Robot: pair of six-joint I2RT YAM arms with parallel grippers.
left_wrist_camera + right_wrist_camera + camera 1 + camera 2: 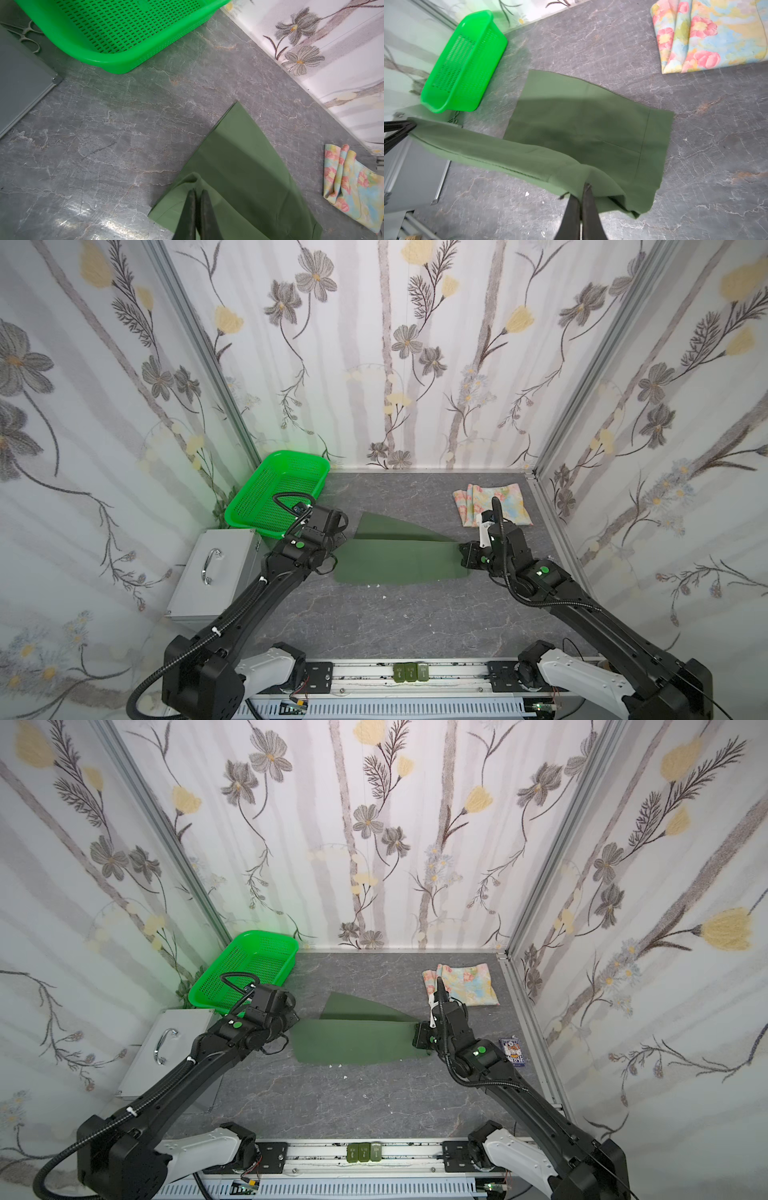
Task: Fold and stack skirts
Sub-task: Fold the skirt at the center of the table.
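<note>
Left pincer [198,192] was clamped shut on one corner of the dark green skirt [239,166], with cloth bunched at its tips. Right pincer [584,187] was shut too, pinching the same skirt's opposite corner. The hem edge ran stretched between them, lifted off the counter [395,614] and throwing a shadow on the layer below.

The rest of the dark green skirt [399,564] lay flat mid-counter in both top views, with a fan-shaped part showing behind the lifted flap.

The floral skirt [498,502] sat folded at the back right, well apart from the green one and just behind the right arm's wrist. It was pastel yellow-blue with pink flowers [708,35].

The bright green mesh basket [286,454] was in the back left corner, tilted against the wall. A grey metal case [195,593] with a chrome handle lay in front of it. Forceps [29,35] lay between case and basket. In a top view, a small blue printed packet [513,1050] lay by the right wall.
</note>
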